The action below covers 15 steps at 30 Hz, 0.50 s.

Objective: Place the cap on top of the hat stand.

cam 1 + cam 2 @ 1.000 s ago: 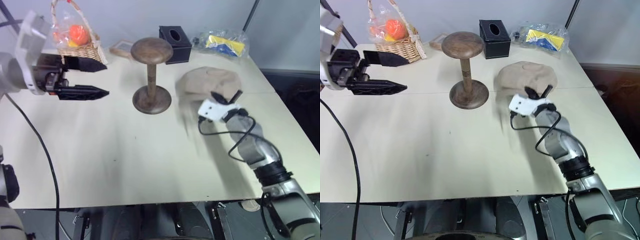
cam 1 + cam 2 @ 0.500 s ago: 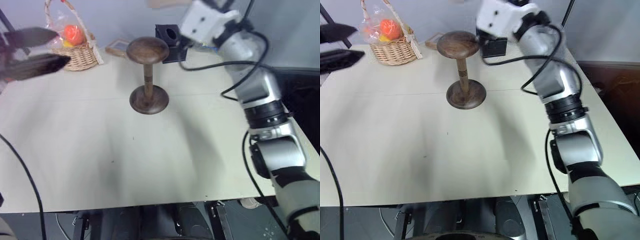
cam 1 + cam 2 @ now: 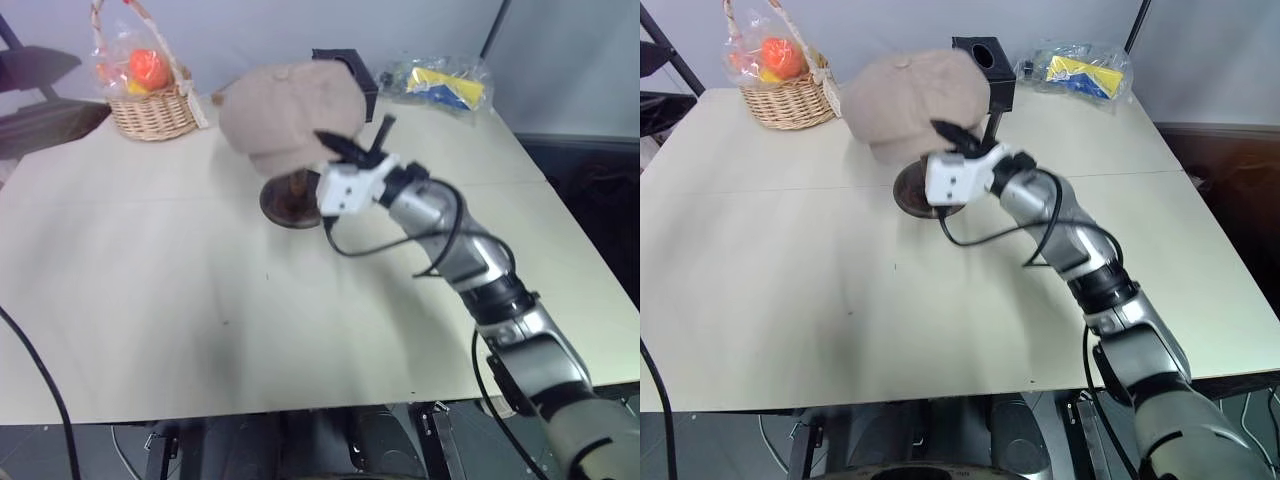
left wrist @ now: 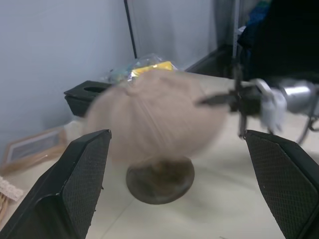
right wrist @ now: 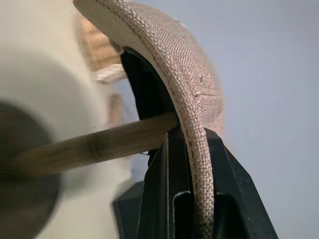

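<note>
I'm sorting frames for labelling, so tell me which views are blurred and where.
Left wrist view: the soft beige fabric cap is smeared, the open left gripper sharp. Right wrist view: the dark brown turned-wood hat stand is streaked, the cap's edge in the right gripper crisp. Eye views: mild blur on the cap.

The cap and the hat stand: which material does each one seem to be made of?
The cap: soft beige woven fabric, matte; the right wrist view shows its weave and stitching. The hat stand: probably dark brown wood with a smooth finish, judging by its round base.

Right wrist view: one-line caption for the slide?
Right pincer shut on the cap edge, the hat stand stem just behind.
</note>
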Each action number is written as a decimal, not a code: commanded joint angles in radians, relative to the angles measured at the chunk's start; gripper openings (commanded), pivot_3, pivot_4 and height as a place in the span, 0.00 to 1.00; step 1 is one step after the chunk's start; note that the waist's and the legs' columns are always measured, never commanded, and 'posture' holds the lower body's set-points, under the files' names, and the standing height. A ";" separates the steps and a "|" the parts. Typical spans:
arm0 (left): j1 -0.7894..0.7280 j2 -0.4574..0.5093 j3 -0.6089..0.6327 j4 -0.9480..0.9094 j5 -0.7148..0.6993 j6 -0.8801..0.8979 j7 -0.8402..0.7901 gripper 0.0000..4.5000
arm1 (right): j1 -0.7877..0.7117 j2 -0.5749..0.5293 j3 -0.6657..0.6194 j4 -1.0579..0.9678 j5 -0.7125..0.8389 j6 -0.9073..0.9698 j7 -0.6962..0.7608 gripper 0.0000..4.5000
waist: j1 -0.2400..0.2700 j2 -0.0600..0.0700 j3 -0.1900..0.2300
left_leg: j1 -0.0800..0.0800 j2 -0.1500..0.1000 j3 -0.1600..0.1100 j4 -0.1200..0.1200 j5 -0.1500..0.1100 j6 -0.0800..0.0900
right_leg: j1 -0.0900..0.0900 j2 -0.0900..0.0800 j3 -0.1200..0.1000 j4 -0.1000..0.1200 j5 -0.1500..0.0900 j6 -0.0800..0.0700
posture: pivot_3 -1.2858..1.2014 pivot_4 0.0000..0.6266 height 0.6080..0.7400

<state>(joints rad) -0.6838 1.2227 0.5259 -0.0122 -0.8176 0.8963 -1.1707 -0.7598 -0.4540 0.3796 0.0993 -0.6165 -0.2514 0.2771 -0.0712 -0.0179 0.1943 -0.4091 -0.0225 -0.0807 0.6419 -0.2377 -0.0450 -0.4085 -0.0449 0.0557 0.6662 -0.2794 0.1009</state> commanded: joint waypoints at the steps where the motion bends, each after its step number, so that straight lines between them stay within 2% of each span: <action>1: -0.040 0.035 -0.011 0.018 -0.001 -0.029 -0.004 1.00 | -0.018 0.017 0.001 -0.025 -0.041 -0.035 -0.048 0.01 | 0.000 0.000 0.000 | 0.000 0.000 0.000 0.000 0.000 0.000 | 0.000 0.000 0.000 0.000 0.000 0.000 | 0.52 0.24 1.00; 9: -0.088 0.027 -0.089 0.064 0.010 -0.071 -0.028 1.00 | -0.070 0.084 0.005 0.105 -0.043 -0.027 -0.070 0.01 | 0.002 0.000 0.000 | 0.000 0.000 0.000 0.000 0.001 -0.001 | 0.000 0.001 0.000 0.000 0.000 0.000 | 0.52 0.24 1.00; 13: -0.077 0.011 -0.125 0.048 0.007 -0.082 -0.040 1.00 | -0.055 0.094 -0.013 0.114 -0.006 -0.003 -0.045 0.32 | 0.003 0.000 0.000 | 0.000 0.000 0.000 0.000 0.001 -0.001 | 0.001 0.000 0.000 0.000 0.000 0.000 | 0.52 0.24 1.00; 15: -0.070 -0.002 -0.146 0.031 0.010 -0.090 -0.045 1.00 | -0.038 0.087 -0.013 0.095 -0.011 0.001 -0.044 0.59 | 0.003 0.000 0.000 | 0.000 0.000 0.000 0.000 0.001 -0.001 | 0.001 0.001 -0.001 0.000 0.000 0.000 | 0.52 0.24 1.00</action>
<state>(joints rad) -0.7483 1.2175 0.3793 0.0499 -0.8127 0.8311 -1.2090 -0.7989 -0.3679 0.3943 0.2297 -0.6424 -0.2518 0.2341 -0.0686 -0.0181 0.1943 -0.4090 -0.0220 -0.0805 0.6421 -0.2372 -0.0459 -0.4076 -0.0443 0.0552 0.6664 -0.2794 0.1007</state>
